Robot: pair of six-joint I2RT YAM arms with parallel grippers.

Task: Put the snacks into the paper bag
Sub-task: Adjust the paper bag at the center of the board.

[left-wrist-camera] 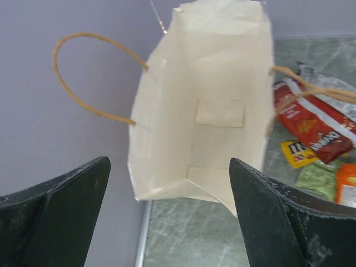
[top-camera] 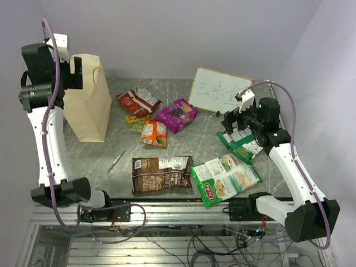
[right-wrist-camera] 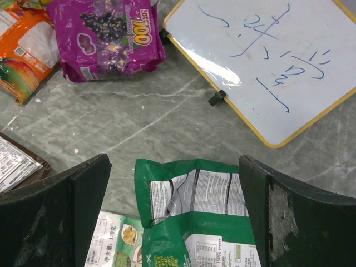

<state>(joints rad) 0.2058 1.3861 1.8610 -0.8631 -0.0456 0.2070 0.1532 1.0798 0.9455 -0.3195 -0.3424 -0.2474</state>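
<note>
The purple packet point(right-wrist-camera: 105, 33) has "100" in yellow, w/ letters beside it that look like "LOT". A white-and-green packet point(right-wrist-camera: 114, 245) shows Chinese chars. and "120", and the small yellow packet point(left-wrist-camera: 297, 153) shows an "m". The whiteboard point(right-wrist-camera: 267, 67) has blue handwriting, approx. "24", the rest not legible.

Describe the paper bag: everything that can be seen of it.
The paper bag is tall, cream-tan and plain, with creased side folds and two thin looped cord handles. It stands upright at the far left of the grey marbled table, beside the wall, with its mouth open upward. The left wrist view looks straight in and shows only folded bottom panels, no packet. The left gripper hangs open over the mouth. The red packet lies near but apart.
</note>
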